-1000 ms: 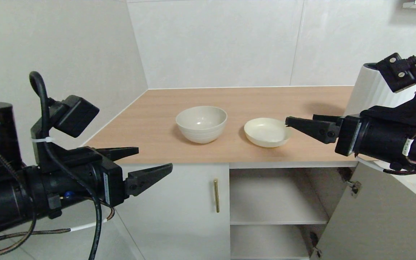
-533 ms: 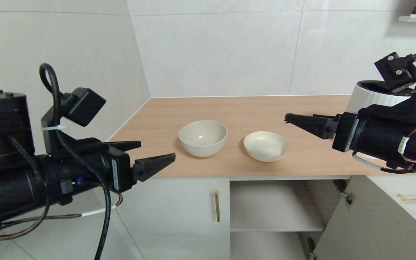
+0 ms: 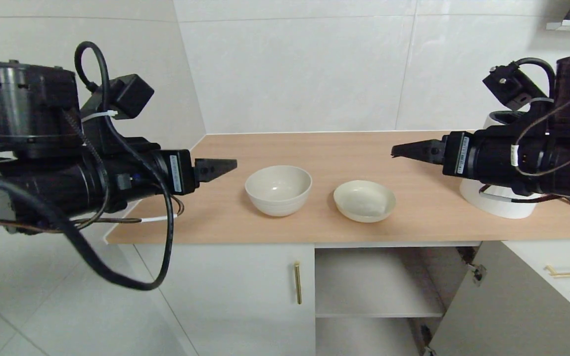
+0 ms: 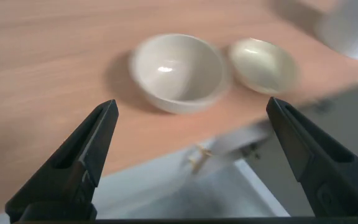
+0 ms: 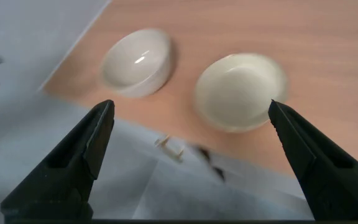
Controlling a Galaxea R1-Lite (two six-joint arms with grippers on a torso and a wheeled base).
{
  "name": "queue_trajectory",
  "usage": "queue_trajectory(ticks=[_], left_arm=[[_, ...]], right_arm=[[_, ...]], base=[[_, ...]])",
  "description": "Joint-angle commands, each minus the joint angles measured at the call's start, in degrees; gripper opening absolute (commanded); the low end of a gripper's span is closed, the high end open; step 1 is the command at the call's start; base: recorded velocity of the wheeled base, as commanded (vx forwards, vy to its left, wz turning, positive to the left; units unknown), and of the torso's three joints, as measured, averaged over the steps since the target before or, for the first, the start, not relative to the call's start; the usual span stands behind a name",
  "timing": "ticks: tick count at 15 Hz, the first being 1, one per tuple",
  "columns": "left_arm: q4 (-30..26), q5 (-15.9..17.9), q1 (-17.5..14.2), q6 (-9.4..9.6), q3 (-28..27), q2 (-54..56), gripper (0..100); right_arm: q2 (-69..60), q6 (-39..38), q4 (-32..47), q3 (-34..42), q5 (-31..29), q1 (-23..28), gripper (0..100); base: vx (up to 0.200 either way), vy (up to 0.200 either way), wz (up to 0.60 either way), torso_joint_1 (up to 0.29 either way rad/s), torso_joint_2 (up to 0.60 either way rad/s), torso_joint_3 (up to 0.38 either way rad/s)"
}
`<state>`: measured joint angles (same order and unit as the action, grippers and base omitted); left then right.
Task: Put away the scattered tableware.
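Bowls first: a deep off-white ceramic bowl [image 3: 278, 189] and a shallow cream ceramic dish [image 3: 364, 200] sit side by side on the light wooden countertop [image 3: 324, 148], near its front edge. Both are upright, mouths up, and round, so neither points any one way. They're close together but not touching, with the deep bowl on the robot's left.

Over to the left gripper [image 3: 228, 164]: jaws spread wide, nothing between them. It hangs level off the counter's left end, pointing inward at the deep bowl, close by but clear of it. In the left wrist view both bowls lie ahead in the gap between the black fingers [image 4: 82, 155].

The right gripper [image 3: 400, 150] mirrors it, jaws wide as well and empty. Its arm is stretched out level, tips aimed left above the counter, just beyond the shallow dish and higher than its rim. In the right wrist view both bowls lie ahead in the gap between its fingers [image 5: 306, 155].

A white ribbed container [image 3: 498, 202] stands on the counter under the right arm. Below the counter, an open white cabinet shows a bare shelf [image 3: 374, 282], beside a closed door with a gold bar handle [image 3: 297, 282].
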<state>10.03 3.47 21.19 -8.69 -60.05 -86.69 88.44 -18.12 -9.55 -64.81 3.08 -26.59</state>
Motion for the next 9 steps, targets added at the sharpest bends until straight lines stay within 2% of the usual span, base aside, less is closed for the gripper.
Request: queue_trajectory(ticks=[1,2,3,4,7,8,9], left_arm=[[-6.69,-1.80,-1.32,-2.12,-8.86,-5.60,100],[-9.42,-1.98,-1.50,-2.65,-11.23,-6.30,100],[-16.54,-2.16,-1.50,-4.84,-16.24,-7.97,100],[-23.57,-2.07,-1.50,-8.80,-20.54,-9.55,100],[-25.94,-1.98,-1.06,-13.28,-23.36,-14.56,100],[-25.77,-2.68,0.26,-16.09,-24.85,-17.81,100],[-25.77,-5.23,1.31,-19.35,-27.05,-21.07,100]], right_arm=[[5.25,-0.08,0.14,-2.96,-3.00,0.57,100],[5.78,0.01,0.14,-2.96,-4.23,0.48,100],[7.45,0.01,0.14,-3.22,-6.25,0.40,100],[8.59,0.01,0.23,-4.19,-7.74,0.40,100],[9.99,0.01,0.14,-4.36,-8.36,0.31,100],[9.91,0.01,0.05,-4.36,-8.45,0.31,100],[9.73,-0.08,0.05,-4.36,-8.53,0.31,100]], base=[[0.000,0.000,0.00,0.000,0.00,0.000],[0.000,0.000,0.00,0.000,0.00,0.000],[0.000,0.000,0.00,0.000,0.00,0.000],[0.000,0.000,0.00,0.000,0.00,0.000],[0.000,0.000,0.00,0.000,0.00,0.000],[0.000,0.000,0.00,0.000,0.00,0.000],[0.000,0.000,0.00,0.000,0.00,0.000]])
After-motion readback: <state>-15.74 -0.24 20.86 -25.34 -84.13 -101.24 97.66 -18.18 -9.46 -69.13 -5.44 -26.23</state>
